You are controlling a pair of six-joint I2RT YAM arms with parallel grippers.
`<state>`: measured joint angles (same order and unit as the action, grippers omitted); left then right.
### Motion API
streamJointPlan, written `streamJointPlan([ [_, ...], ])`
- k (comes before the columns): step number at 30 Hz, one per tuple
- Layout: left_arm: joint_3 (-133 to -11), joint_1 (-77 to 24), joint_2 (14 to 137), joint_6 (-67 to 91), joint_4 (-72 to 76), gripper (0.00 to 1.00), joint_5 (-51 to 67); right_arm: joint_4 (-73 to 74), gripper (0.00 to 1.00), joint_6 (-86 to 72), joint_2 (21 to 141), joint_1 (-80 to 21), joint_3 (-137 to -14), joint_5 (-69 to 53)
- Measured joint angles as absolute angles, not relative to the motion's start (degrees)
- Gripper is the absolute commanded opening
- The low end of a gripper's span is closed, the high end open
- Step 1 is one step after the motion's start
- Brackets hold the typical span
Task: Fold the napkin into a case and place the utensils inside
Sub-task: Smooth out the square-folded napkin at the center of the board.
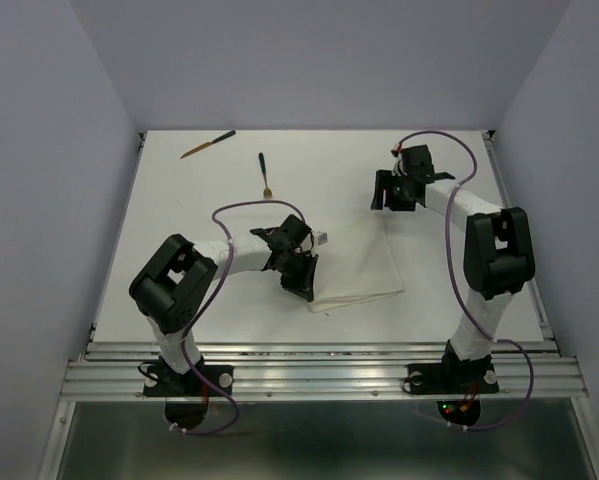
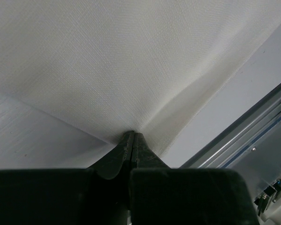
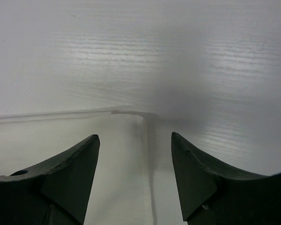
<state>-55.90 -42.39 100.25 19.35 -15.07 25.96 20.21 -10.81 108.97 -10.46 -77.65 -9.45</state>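
The white napkin (image 1: 359, 270) lies flat on the table between the two arms. My left gripper (image 1: 305, 283) is shut on its near left edge. In the left wrist view the fingertips (image 2: 132, 136) pinch the cloth (image 2: 131, 61), which puckers at the pinch. My right gripper (image 1: 391, 200) hangs open just above the napkin's far right corner. Nothing is between its fingers (image 3: 135, 138), and the cloth corner (image 3: 117, 178) lies below them. Two utensils lie at the far left: a knife (image 1: 207, 144) and a fork (image 1: 264, 175). No case shows.
The white table (image 1: 179, 220) is walled at the back and on both sides. A metal rail (image 1: 319, 365) runs along its near edge, also seen in the left wrist view as a rail (image 2: 253, 136). Purple cables (image 1: 459, 300) loop along both arms.
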Motion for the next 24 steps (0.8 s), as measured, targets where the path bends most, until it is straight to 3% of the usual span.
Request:
streamJointPlan([
  [2, -56.0, -42.4, 99.7, 19.1, -15.9, 0.11, 25.0, 21.0, 0.68, -11.5, 107.7, -10.5, -77.5, -8.9],
  [5, -56.8, -42.4, 98.4, 18.7, -18.0, 0.12, 23.5, 21.6, 0.59, -13.0, 104.1, -10.5, -76.3, -8.7],
  [9, -57.7, -42.4, 95.5, 18.2, -19.6, 0.11, 22.6, 21.3, 0.3, -16.1, 95.5, -12.7, -70.7, -7.6],
  [12, -57.9, -42.4, 94.6, 18.1, -19.6, 0.08, 22.6, 20.0, 0.17, -18.6, 91.1, -15.9, -63.9, -7.4],
  [24, -57.6, -43.4, 95.4, 18.2, -18.4, 0.03, 25.9, 20.1, 0.13, -26.0, 87.7, -18.3, -45.6, -9.7],
])
